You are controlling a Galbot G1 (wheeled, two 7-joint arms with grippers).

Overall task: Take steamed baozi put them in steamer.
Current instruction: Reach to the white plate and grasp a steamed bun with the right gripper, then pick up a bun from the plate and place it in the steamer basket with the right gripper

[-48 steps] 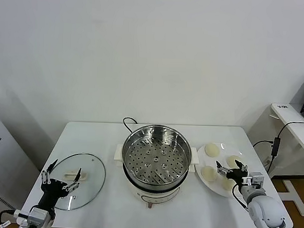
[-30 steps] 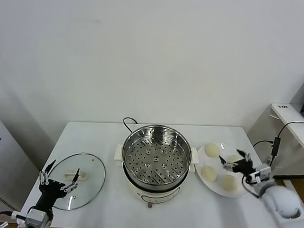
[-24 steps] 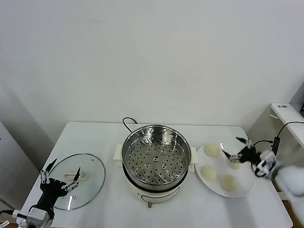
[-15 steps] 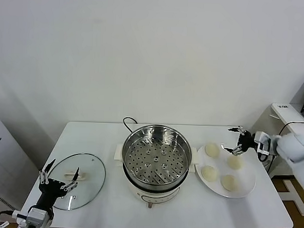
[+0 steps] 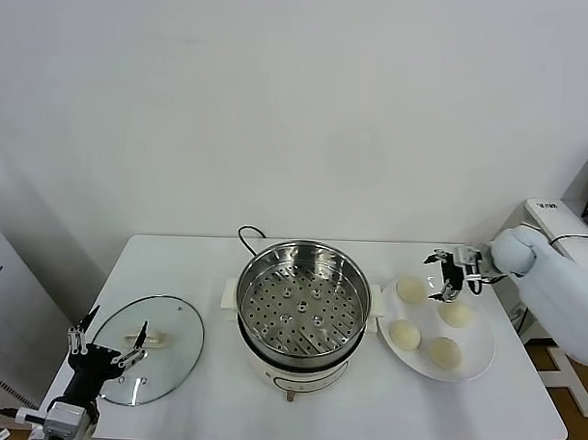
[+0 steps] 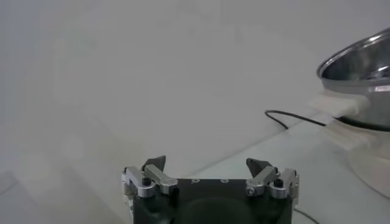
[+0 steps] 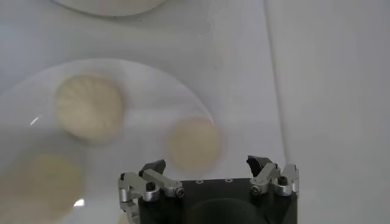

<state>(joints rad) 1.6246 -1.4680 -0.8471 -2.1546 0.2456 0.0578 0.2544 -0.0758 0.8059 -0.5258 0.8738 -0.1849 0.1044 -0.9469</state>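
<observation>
Right gripper (image 5: pixel 448 274) hovers over plate (image 5: pixel 477 360) far edge, jaws wide, empty. Four baozi (image 5: pixel 410 289) on plate, right of steamer (image 5: pixel 303 296); far-right bun (image 5: pixel 454 313) just near of jaws. Right arm nearer. Left gripper (image 5: pixel 106 344) parked by lid (image 5: pixel 169 336), jaws wide.

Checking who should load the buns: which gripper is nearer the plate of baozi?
Right. The right gripper hovers open above the plate at its far edge, over the baozi. The left gripper waits open left of the steamer, by the glass lid.
</observation>
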